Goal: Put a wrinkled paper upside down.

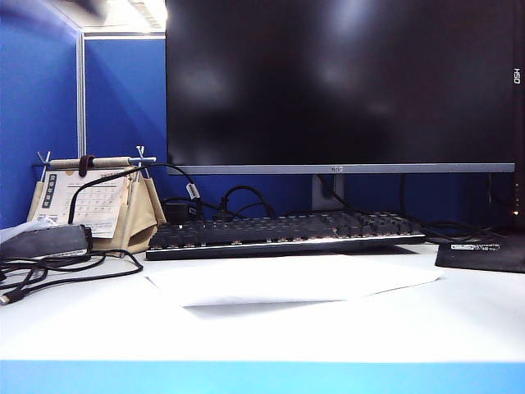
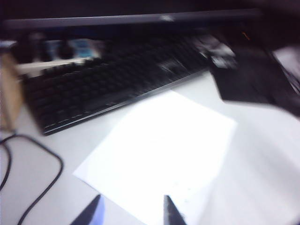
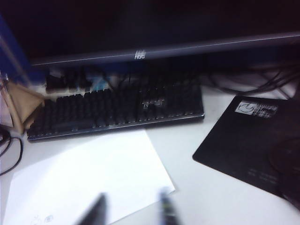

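The wrinkled paper (image 1: pixel 287 279) is a large white sheet lying flat on the white desk in front of the black keyboard (image 1: pixel 283 231); its front edge is slightly lifted, casting a shadow. It also shows as the paper (image 2: pixel 159 154) in the left wrist view and the paper (image 3: pixel 89 180) in the right wrist view. My left gripper (image 2: pixel 132 211) hovers above the sheet's near edge, its two fingertips apart with nothing between them. Over the sheet's corner my right gripper (image 3: pixel 131 208) is blurred, its fingers spread and empty. A blurred part of one gripper appears at the top left of the exterior view.
A dark monitor (image 1: pixel 340 82) stands behind the keyboard. A calendar card on a beige stand (image 1: pixel 94 201) and black cables (image 1: pixel 57 271) sit at the left. A black mouse pad (image 1: pixel 484 250) lies at the right, beside the keyboard's right end.
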Controlling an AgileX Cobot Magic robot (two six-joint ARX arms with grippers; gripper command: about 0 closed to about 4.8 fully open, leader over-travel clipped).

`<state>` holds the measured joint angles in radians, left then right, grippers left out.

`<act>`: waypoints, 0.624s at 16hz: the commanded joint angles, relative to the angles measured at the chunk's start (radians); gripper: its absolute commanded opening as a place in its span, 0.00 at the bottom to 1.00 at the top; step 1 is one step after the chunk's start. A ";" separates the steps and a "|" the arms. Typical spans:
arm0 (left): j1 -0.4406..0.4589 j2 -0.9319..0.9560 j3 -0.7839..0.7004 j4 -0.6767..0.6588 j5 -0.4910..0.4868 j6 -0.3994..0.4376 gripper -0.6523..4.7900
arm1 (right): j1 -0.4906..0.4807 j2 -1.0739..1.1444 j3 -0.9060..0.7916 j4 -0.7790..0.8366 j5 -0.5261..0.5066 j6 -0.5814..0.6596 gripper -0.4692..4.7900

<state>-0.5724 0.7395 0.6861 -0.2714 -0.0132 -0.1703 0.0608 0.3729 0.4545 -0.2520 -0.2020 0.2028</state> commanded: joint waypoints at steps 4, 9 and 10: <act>0.000 -0.116 -0.357 0.169 -0.145 -0.130 0.43 | 0.000 -0.358 -0.227 -0.031 0.114 0.093 0.19; 0.000 -0.131 -0.509 0.327 -0.198 -0.177 0.43 | 0.003 -0.370 -0.304 -0.108 0.169 0.090 0.08; 0.000 -0.131 -0.538 0.341 -0.216 -0.174 0.43 | 0.002 -0.370 -0.328 -0.112 0.195 0.089 0.08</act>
<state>-0.5724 0.6086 0.1642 0.0429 -0.2100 -0.3489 0.0624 0.0040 0.1402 -0.3725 -0.0345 0.2935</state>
